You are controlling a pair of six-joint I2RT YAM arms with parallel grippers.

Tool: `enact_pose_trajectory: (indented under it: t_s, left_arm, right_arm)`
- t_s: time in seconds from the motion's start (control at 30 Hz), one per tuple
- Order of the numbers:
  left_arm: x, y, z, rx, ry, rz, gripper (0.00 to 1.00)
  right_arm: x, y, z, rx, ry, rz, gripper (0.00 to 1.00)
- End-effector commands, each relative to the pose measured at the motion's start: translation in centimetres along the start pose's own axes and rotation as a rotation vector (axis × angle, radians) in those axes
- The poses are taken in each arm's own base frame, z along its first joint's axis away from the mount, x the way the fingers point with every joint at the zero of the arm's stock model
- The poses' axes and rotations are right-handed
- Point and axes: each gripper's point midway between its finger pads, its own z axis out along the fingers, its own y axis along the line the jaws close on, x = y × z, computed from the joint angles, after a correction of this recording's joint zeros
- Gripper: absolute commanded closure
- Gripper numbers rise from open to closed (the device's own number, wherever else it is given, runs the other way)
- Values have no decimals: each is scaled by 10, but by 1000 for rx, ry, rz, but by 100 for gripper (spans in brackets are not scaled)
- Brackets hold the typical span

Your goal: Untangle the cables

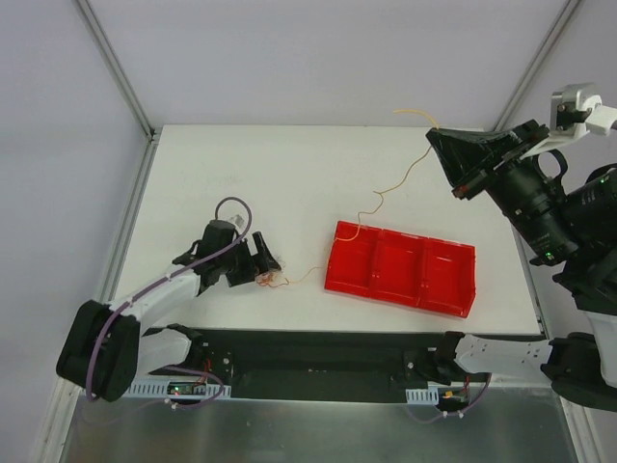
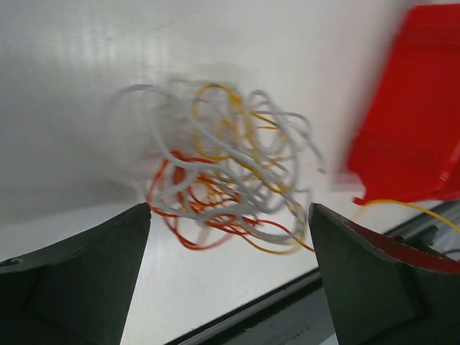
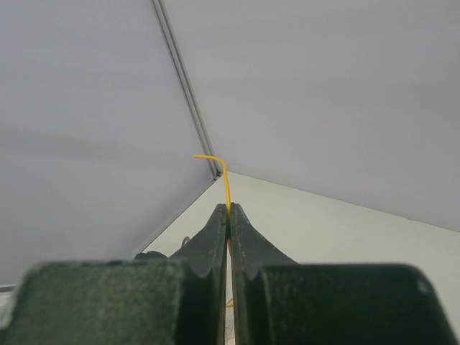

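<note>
Near the left front of the table [image 1: 241, 174], the left claw [image 1: 264, 262] sits low with its jaws spread wide. In its wrist view one finger stands on each side of the tangle [image 2: 230, 180], with a gap on both sides, so it grips nothing. The tangle is a small knot of white, orange-yellow and red-brown loops lying on the table, somewhat blurred in that view. From above it lies just at 5 o'clock of the claw tips. The left arm is by far the nearer. One orange strand [image 1: 381, 198] leaves the knot toward 3 o'clock, crosses the far left corner of the red tray [image 1: 400, 270], then climbs wavily toward 2 o'clock. Its long axis therefore runs roughly 8 to 2 o'clock across the table. At the far right the right claw [image 1: 436, 135] is raised off the surface and pinched tight on that strand's end, with a short hooked tip showing past the fingertips. Judgement: the next move depends on the left claw closing on the knot straight ahead while the pull follows the 2 o'clock line. With the knot unpinned, the whole bundle would likely drag.
</note>
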Motion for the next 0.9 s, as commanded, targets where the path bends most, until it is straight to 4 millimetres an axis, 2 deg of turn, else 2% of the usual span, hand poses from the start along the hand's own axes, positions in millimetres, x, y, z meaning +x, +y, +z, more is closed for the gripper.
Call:
enact_pose_trajectory:
  t_s: [0.0, 0.2, 0.4, 0.5, 0.63, 0.73, 0.87]
  left_arm:
    - [-1, 46, 13, -247, 23, -62, 9]
    - [-12, 52, 20, -248, 71, -130, 6]
    - [-26, 57, 12, -279, -18, -137, 4]
    - [-29, 52, 10, -259, -15, -130, 6]
    - [-45, 24, -6, -178, -37, -40, 5]
    - [-70, -8, -34, -106, -144, 20, 1]
    - [-111, -57, -77, 10, -287, 84, 1]
  right_arm:
    - [-59, 3, -12, -24, -145, 29, 99]
    - [-109, 19, -30, -131, -254, 52, 99]
    - [-124, 14, -27, -96, -294, -4, 99]
    - [-121, 12, -23, -82, -288, -36, 99]
    - [-100, 5, -11, -26, -239, -70, 99]
    - [-84, 3, -1, -8, -199, -94, 99]
    - [-72, 4, 3, -7, -171, -105, 99]
